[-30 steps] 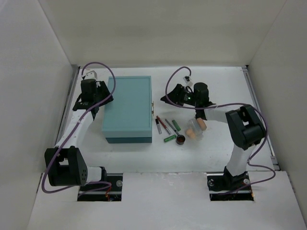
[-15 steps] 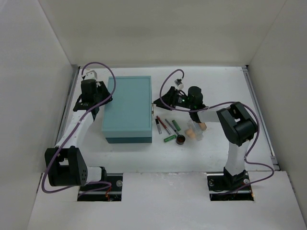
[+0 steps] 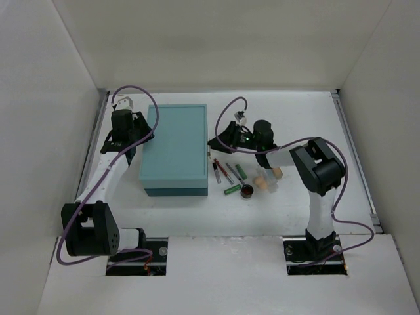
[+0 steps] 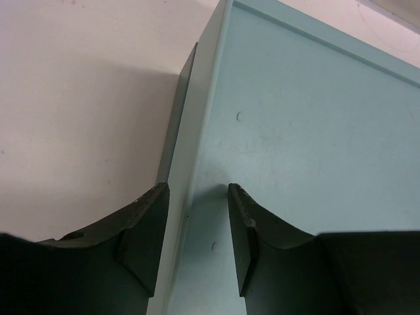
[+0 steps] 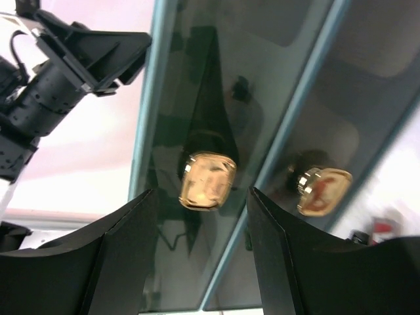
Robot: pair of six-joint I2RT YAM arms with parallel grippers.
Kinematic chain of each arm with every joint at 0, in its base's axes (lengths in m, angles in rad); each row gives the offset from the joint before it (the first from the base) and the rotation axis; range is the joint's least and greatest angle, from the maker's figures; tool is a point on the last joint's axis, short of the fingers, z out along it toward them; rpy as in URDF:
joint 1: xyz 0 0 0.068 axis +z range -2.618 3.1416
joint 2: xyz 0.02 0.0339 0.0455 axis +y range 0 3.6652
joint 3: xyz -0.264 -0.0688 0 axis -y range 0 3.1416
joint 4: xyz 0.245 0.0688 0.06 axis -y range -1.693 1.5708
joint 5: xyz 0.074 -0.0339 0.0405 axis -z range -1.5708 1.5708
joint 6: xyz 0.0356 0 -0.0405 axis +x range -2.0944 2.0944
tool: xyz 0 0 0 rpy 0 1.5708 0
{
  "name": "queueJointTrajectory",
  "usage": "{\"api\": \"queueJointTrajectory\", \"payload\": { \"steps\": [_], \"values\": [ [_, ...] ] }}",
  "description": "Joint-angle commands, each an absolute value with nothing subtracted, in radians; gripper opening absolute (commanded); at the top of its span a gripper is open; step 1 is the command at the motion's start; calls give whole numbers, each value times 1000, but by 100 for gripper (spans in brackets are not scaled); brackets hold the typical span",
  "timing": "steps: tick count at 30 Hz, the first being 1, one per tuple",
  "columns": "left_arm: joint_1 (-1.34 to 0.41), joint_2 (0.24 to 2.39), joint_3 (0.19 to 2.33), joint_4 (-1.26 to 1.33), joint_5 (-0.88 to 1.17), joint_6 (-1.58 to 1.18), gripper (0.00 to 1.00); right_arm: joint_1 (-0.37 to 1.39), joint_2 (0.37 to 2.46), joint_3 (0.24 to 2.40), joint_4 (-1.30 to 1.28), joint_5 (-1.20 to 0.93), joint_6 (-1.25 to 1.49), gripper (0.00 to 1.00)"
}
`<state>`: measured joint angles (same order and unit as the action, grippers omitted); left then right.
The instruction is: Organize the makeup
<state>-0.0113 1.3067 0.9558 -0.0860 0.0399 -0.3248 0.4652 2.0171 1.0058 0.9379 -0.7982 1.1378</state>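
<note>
The makeup lies on the table right of the teal box (image 3: 174,147): thin pencils (image 3: 224,171), green tubes (image 3: 232,189), a round brown piece (image 3: 247,191), a peach sponge (image 3: 260,182) and a beige bottle (image 3: 276,172). My left gripper (image 3: 140,135) is open, its fingers astride the box lid's left edge (image 4: 190,164). My right gripper (image 3: 214,141) is open at the box's right side. In the right wrist view a gold latch knob (image 5: 207,180) sits between its fingers (image 5: 125,249). A second gold knob (image 5: 321,190) is to the right.
White walls enclose the table on three sides. My left arm (image 5: 59,79) shows beyond the box in the right wrist view. The right arm's elbow (image 3: 318,167) hangs over the table right of the makeup.
My right gripper has moved left, away from the makeup, up to the box's right side at the latch. The left arm and the makeup have not moved.
</note>
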Motion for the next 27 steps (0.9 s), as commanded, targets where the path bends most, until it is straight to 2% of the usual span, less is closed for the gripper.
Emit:
{"api": "queueJointTrajectory", "payload": {
  "steps": [1, 4, 9, 13, 17, 23, 27],
  "values": [
    [-8, 1315, 913, -152, -8, -314, 38, 490, 2039, 1065, 1068, -839, 1176, 61],
    [-8, 1319, 910, -152, -8, -318, 38, 501, 2062, 1074, 1106, -842, 1210, 56],
    [-7, 1324, 910, -152, -8, -319, 37, 504, 2080, 1059, 1190, -848, 1273, 25],
    [-4, 1328, 908, -152, -8, -319, 35, 476, 2060, 1014, 1236, -831, 1296, 14],
    [4, 1336, 897, -152, -8, -319, 33, 414, 1993, 960, 1226, -818, 1272, 9],
    [12, 1354, 888, -140, -17, -319, 31, 309, 1876, 862, 1145, -810, 1210, 9],
    [13, 1368, 893, -140, -26, -316, 30, 248, 1798, 815, 981, -784, 1103, 10]
  ]
}}
